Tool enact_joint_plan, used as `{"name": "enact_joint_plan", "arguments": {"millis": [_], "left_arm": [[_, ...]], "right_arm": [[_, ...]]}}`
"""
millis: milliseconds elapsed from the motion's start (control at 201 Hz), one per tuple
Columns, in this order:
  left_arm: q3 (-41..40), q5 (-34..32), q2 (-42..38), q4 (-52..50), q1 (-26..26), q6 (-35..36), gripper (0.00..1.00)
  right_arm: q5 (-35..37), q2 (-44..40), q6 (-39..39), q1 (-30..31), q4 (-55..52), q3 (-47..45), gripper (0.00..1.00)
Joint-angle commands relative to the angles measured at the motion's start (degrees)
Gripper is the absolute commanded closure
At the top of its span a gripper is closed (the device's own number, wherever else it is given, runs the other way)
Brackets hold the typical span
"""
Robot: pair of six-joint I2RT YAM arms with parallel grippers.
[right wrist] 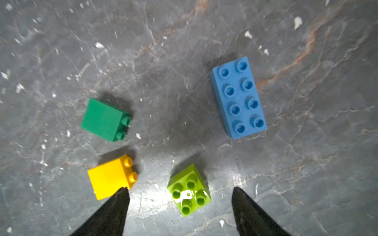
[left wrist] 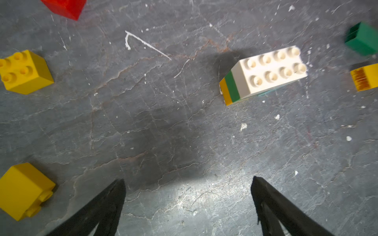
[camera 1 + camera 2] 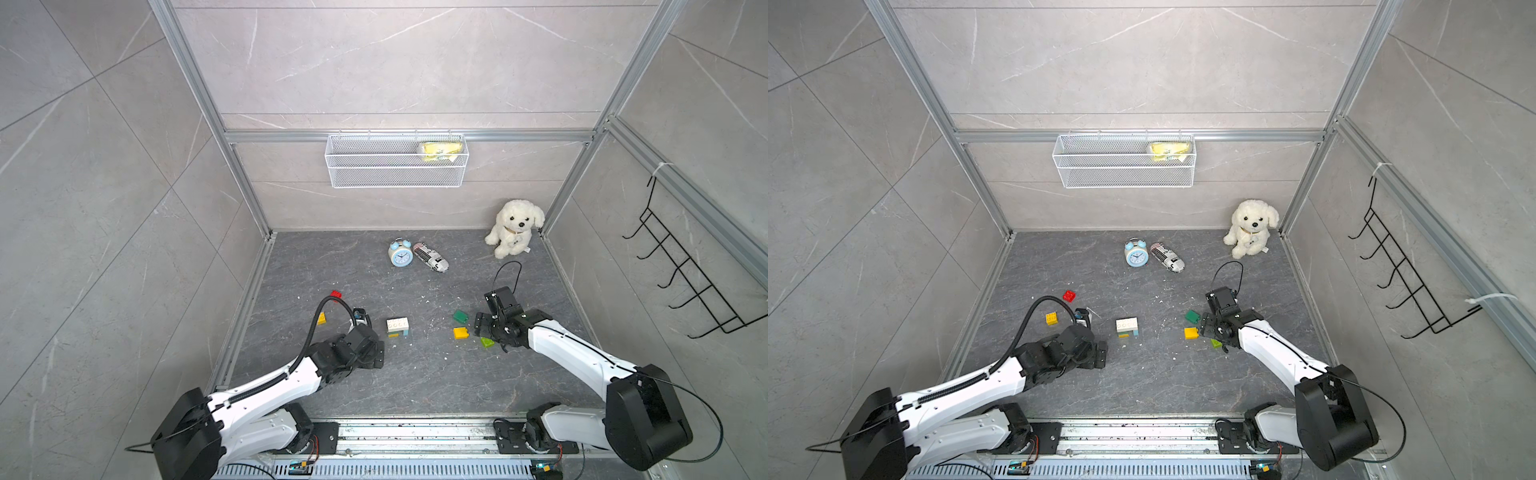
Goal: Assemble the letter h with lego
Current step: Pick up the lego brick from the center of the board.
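Both stand apart and empty: right pincer (image 1: 179, 189) flanks the lime brick (image 1: 189, 191), apparently not touching; left pincer (image 2: 187, 180) above the tabletop (image 2: 163, 122).

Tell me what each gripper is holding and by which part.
Nothing is held. The left gripper hangs open over bare floor. The right gripper has its fingers either side of the light green brick, gaps on both sides, not touching.
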Motion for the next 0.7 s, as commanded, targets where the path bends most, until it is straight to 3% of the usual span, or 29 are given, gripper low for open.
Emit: {"name": "enact_joint_plan", "arguments": {"millis": [0,209,692], "left_arm": [[-3.17,-3.49,-6.62,4.81,-0.19,1.38,0.0],[-5.1,-5.3,-14.03,2.61,-0.19,0.39,0.0],[-4.22,-4.16,-11.05,2.99,-0.19,0.13,0.0]], "right_arm": [[-3.94,1.74,-1.95,-0.08,-2.69,-0.2,0.22],[-4.66,4.2,-2.07,-0.12,-2.56,-0.54,0.27],[-3.09,9.58,-4.23,0.02,-4.36,2.5,0.37]]}}
